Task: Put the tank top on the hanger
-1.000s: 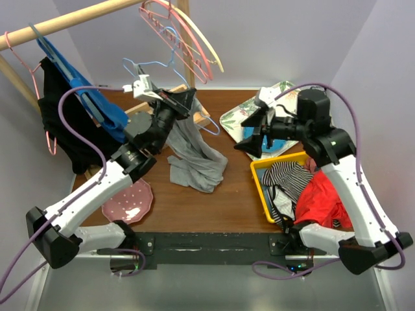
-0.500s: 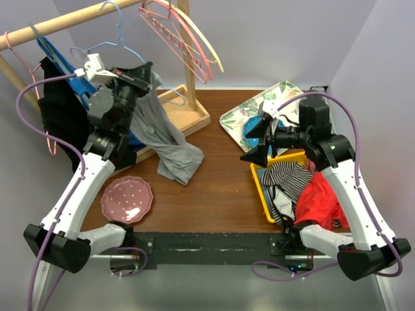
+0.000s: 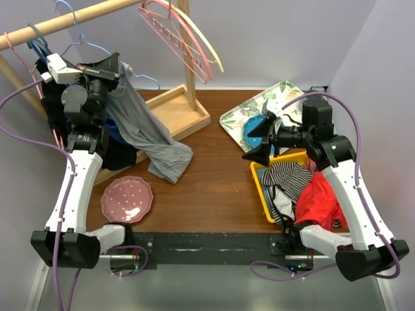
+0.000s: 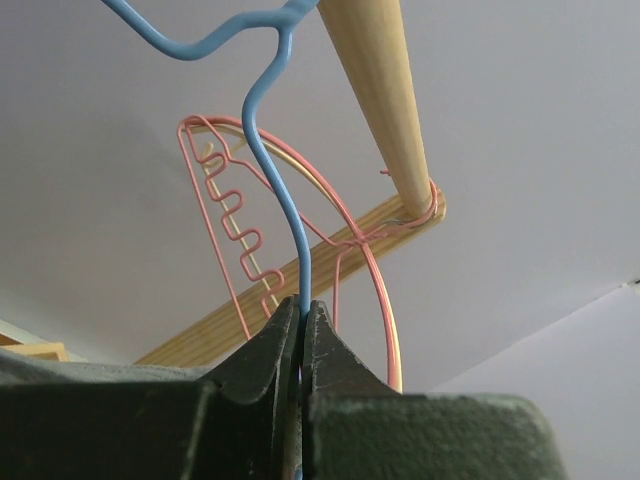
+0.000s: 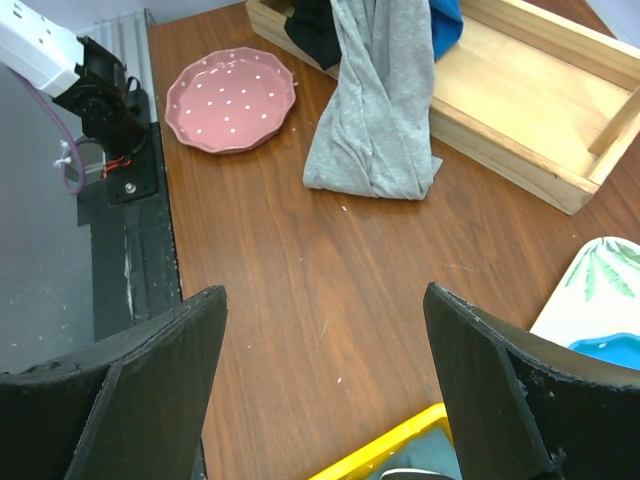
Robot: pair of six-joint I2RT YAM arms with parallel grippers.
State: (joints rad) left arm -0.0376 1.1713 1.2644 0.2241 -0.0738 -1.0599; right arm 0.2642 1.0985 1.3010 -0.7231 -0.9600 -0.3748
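The light-grey tank top [image 3: 146, 133] hangs from the thin pale-blue hanger [image 3: 84, 45], its lower end resting on the table; it also shows in the right wrist view [image 5: 375, 110]. My left gripper [image 3: 107, 68] is raised to the wooden rail [image 3: 65, 21] at the far left and is shut on the hanger's wire [image 4: 285, 215], whose hook curves up beside the rail [image 4: 380, 90]. My right gripper [image 3: 258, 139] is open and empty over the table, left of the yellow bin; its fingers [image 5: 160, 370] frame bare wood.
Pink and cream hangers [image 3: 181, 35] hang from the rack. A wooden tray [image 3: 175, 113], a pink dotted plate [image 3: 126, 199], a leaf-print tray with a blue bowl [image 3: 249, 116] and a yellow bin [image 3: 259, 184] with red and striped garments. Dark clothes and a blue hanger hang at the far left.
My left gripper has carried the hanger and tank top up and to the left, from above the wooden tray to the rail. The right gripper has drawn back slightly to the right.
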